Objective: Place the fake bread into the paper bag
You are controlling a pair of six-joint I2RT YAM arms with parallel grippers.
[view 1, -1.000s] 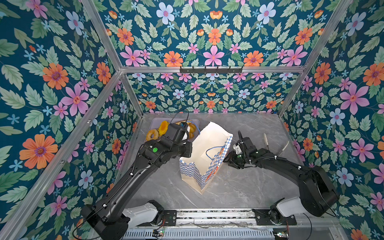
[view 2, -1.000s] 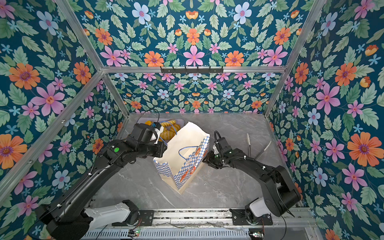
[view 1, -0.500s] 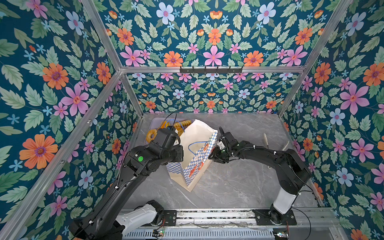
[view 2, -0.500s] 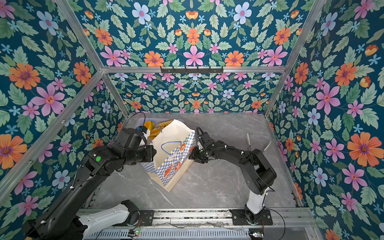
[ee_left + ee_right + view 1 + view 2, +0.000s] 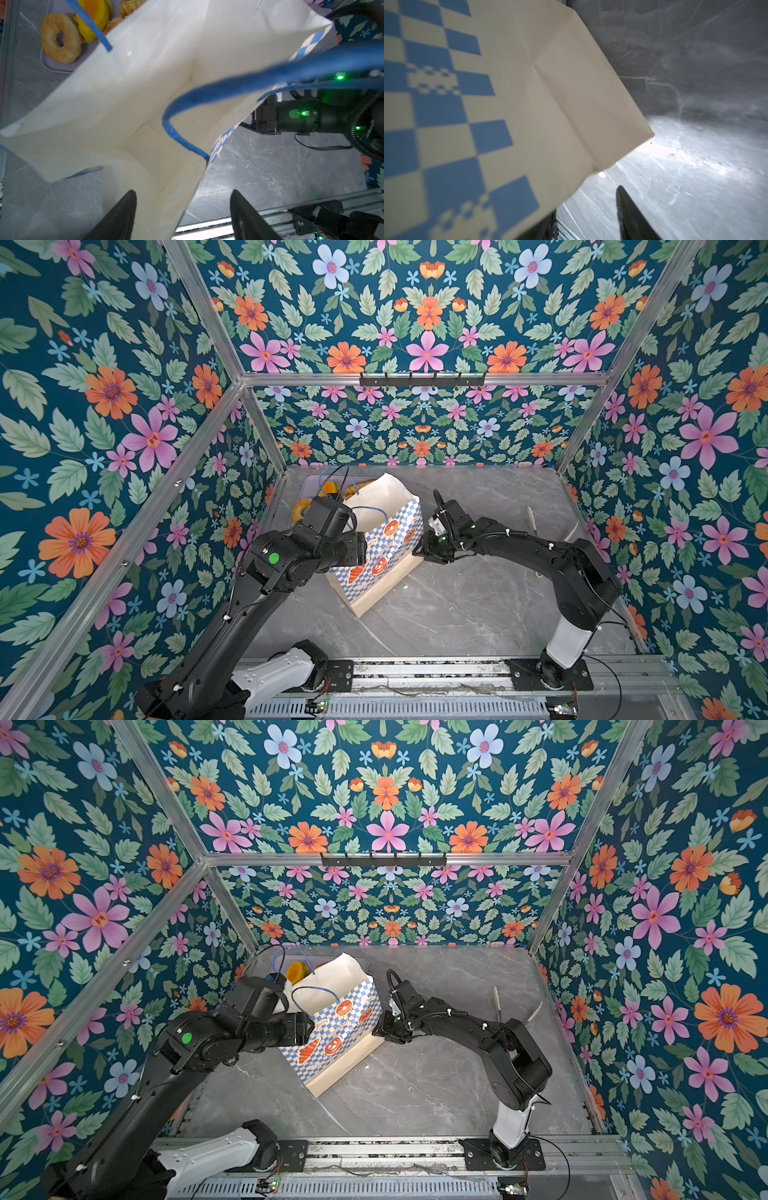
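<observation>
The blue-and-white checkered paper bag [image 5: 386, 539] [image 5: 340, 1023] stands tilted on the grey table, mouth open, with nothing on its white lining [image 5: 145, 83]. My left gripper [image 5: 183, 193] [image 5: 360, 549] is open at the bag's near rim. One finger is over the lining, one outside, and the wall passes loosely between them. My right gripper [image 5: 586, 205] [image 5: 424, 549] is open low against the bag's checkered side [image 5: 446, 104]; that side covers one finger. The fake bread lies behind the bag on a lilac tray [image 5: 60, 66]: a ring donut [image 5: 60, 38] [image 5: 300, 509] and an orange bun [image 5: 93, 18] [image 5: 298, 971] show.
Two pale sticks [image 5: 532, 518] [image 5: 496, 1002] lie near the right wall. Floral walls close the table on three sides. A metal rail [image 5: 415, 672] carrying both arm bases runs along the front edge. A blue cord handle [image 5: 228, 87] arches across the bag's mouth.
The bag has slid left toward the tray, and both arms moved with it. My left gripper, shut on the bag's rim before, has opened. The right gripper stays at the bag's side.
</observation>
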